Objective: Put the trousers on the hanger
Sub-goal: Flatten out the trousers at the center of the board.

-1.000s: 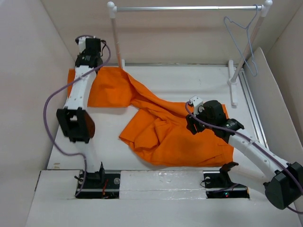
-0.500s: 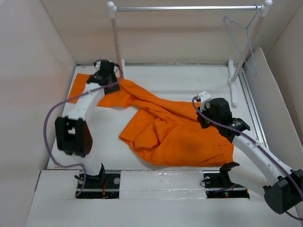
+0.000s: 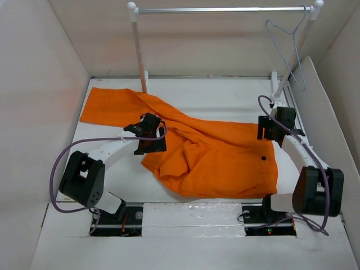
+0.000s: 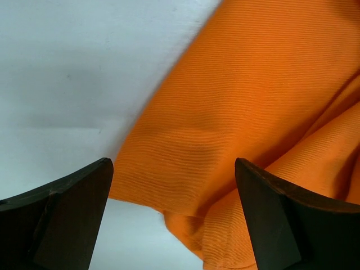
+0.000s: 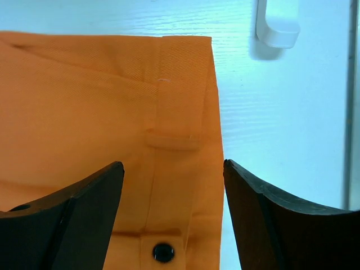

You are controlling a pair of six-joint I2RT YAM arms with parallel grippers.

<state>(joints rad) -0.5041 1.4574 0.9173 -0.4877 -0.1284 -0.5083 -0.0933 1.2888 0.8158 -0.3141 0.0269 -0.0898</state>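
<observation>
The orange trousers (image 3: 214,160) lie spread on the table, one leg reaching to the back left and the waistband at the right with its dark button (image 3: 262,158) showing. My left gripper (image 3: 152,143) hovers open over a fold at the cloth's left edge (image 4: 225,112), with nothing between its fingers (image 4: 67,214). My right gripper (image 3: 268,132) is open above the waistband's far corner (image 5: 185,84), with the button (image 5: 163,252) below it. The wire hanger (image 3: 289,48) hangs at the right end of the rail.
A metal rail (image 3: 225,9) on white posts (image 3: 138,50) spans the back, and one white foot (image 5: 277,31) lies just beyond the waistband. Beige walls close in the left, back and right. A slanted panel (image 3: 315,107) leans on the right.
Both grippers opened and let go of the cloth. The left arm swung from the back left corner to the trousers' middle, and the right moved back right. The trousers lie flatter, button now showing.
</observation>
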